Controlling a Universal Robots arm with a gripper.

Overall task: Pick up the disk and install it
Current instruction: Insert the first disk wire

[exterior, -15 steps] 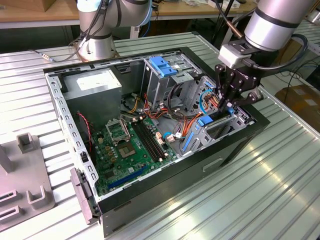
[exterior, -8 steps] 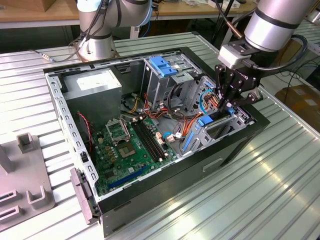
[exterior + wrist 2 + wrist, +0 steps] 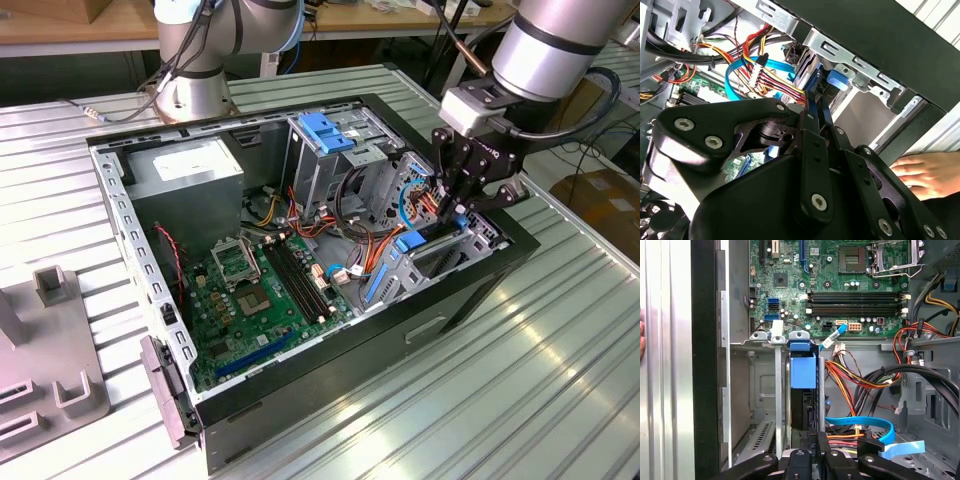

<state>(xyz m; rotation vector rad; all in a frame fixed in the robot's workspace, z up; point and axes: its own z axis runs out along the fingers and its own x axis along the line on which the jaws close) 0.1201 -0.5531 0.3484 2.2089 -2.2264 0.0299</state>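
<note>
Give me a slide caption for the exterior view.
Black robot gripper reaches into the drive bay of an open black desktop computer case on a ribbed metal table.

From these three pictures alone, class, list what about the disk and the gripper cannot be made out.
- Disk: in the first wrist view just its blue-railed edge shows in the drive bay; its face is hidden by the bay walls.
- Gripper: in the exterior view what is between its fingertips cannot be made out.
- Hand: cut off by the second wrist view's edge.
</note>
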